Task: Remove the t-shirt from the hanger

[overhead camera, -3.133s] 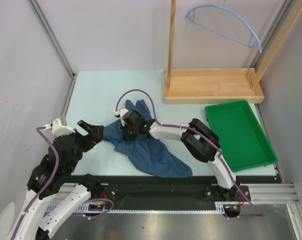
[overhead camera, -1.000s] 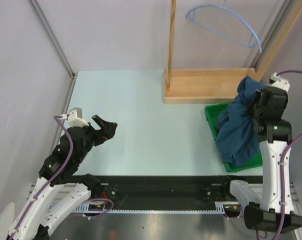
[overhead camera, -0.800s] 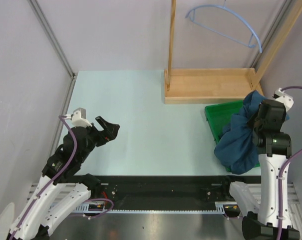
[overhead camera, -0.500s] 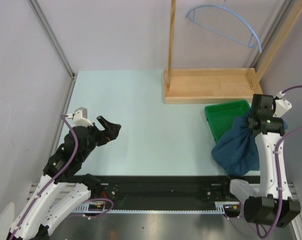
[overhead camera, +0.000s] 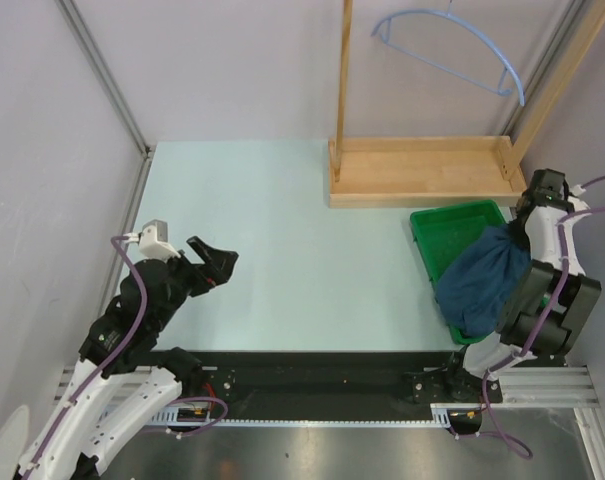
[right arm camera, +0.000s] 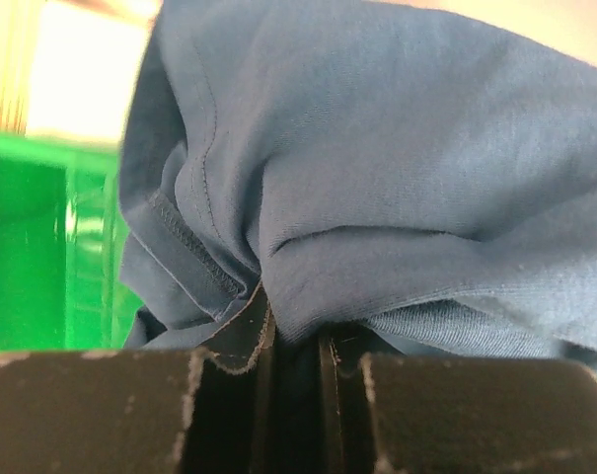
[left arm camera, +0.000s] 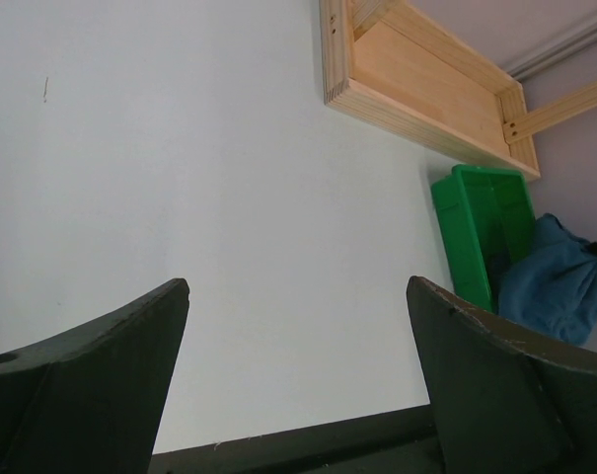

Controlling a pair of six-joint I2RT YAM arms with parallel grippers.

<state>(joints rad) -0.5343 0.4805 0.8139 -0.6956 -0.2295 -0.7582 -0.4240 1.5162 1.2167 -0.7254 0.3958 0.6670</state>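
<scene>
The t-shirt (overhead camera: 482,285), already off the hanger (overhead camera: 452,45), is being held bunched over the green tray (overhead camera: 452,215) by the right gripper (right arm camera: 296,346), pinched nearly closed on a fold, seemingly for dropping there, while the left gripper (left arm camera: 293,365) is being held wide open and empty.

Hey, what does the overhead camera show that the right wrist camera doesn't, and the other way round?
Only the overhead view shows the bare hanger hung on the wooden rack, the left gripper open above the table, and both arms. Only the right wrist view shows, up close, the right gripper pinched on a bunched fold of the t-shirt, with a stitched hem beside the fingers. Both views show the t-shirt draped over the green tray.
</scene>
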